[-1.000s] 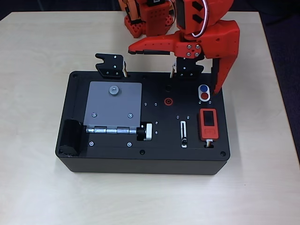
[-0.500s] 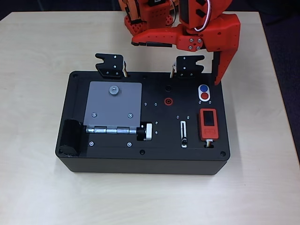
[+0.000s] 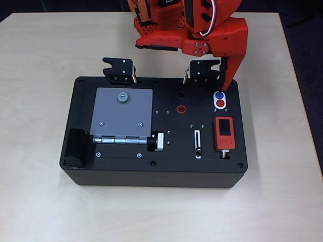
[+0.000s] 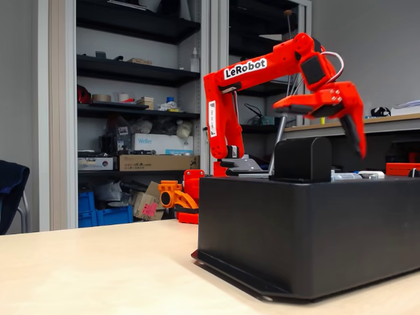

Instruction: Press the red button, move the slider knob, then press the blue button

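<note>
Nearest me in the overhead view, the slider knob (image 3: 198,151) sits low in its white-rimmed slot on the black box (image 3: 121,171), with the orange-red module (image 3: 224,133) at its 3 o'clock. Farther up, at 1 o'clock from the slot, the red button (image 3: 220,104) lies just below the blue button (image 3: 219,95) in one white bezel. Beyond them the gripper (image 3: 184,68) is spread wide, holding nothing; its downward finger (image 3: 226,75) tip hangs at the blue button's 12 o'clock, above the box in the fixed view.
</note>
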Controlling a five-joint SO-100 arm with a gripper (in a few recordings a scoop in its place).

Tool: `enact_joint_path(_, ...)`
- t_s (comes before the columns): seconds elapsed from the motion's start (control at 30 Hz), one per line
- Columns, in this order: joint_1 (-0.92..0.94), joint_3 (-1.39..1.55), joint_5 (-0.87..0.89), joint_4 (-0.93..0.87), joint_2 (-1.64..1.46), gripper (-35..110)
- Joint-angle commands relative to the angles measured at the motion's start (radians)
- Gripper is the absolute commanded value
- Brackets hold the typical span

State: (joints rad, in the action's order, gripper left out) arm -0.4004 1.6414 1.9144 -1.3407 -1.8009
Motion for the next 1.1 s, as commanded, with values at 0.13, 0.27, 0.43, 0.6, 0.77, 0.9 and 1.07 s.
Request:
enact_joint_path(0.13, -0.014, 0.046, 0.002, 0.041, -0.06, 103)
enact_joint_path(0.27, -0.014, 0.06, 0.003, 0.055, -0.061, 103)
enact_joint_path(0.43, -0.012, 0.074, 0.002, 0.071, -0.064, 103)
enact_joint_path(0.6, -0.014, 0.083, 0.002, 0.078, -0.067, 103)
enact_joint_path(0.77, -0.017, 0.094, 0.002, 0.084, -0.072, 102)
enact_joint_path(0.9, -0.018, 0.107, 0.002, 0.091, -0.081, 102)
enact_joint_path(1.07, -0.021, 0.123, 0.002, 0.098, -0.089, 102)
